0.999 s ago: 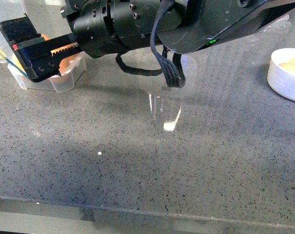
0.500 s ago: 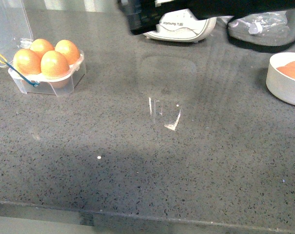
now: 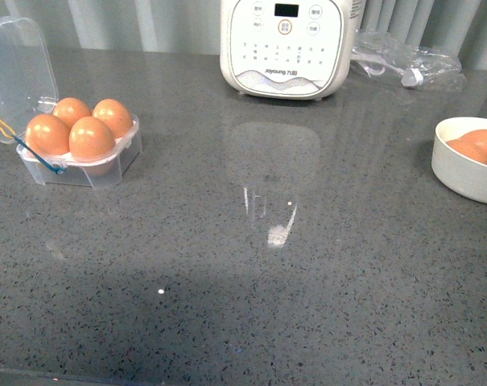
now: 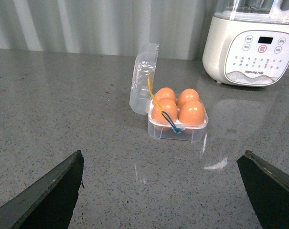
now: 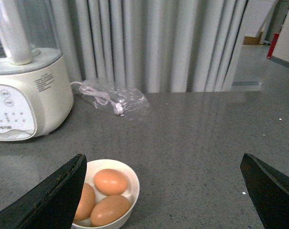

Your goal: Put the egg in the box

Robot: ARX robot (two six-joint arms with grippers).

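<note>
The clear box (image 3: 82, 172) stands at the far left of the grey counter with its lid (image 3: 14, 72) open and upright. Four orange-brown eggs fill its cups, the nearest egg (image 3: 92, 137) at the front. A yellow-and-blue cord (image 3: 2, 129) hangs by the lid. The box (image 4: 177, 132) also shows in the left wrist view, well ahead of my open, empty left gripper (image 4: 168, 191). My right gripper (image 5: 163, 191) is open and empty, above the counter beside the white bowl (image 5: 113, 163). Neither arm shows in the front view.
The white bowl (image 3: 460, 173) at the right edge holds three brown eggs (image 5: 111, 181). A white kitchen appliance (image 3: 285, 44) stands at the back centre. A crumpled clear plastic bag (image 3: 404, 60) lies at the back right. A curtain hangs behind the counter.
The black arm that reached across over the box has pulled back out of the front view. The box now shows four eggs.
</note>
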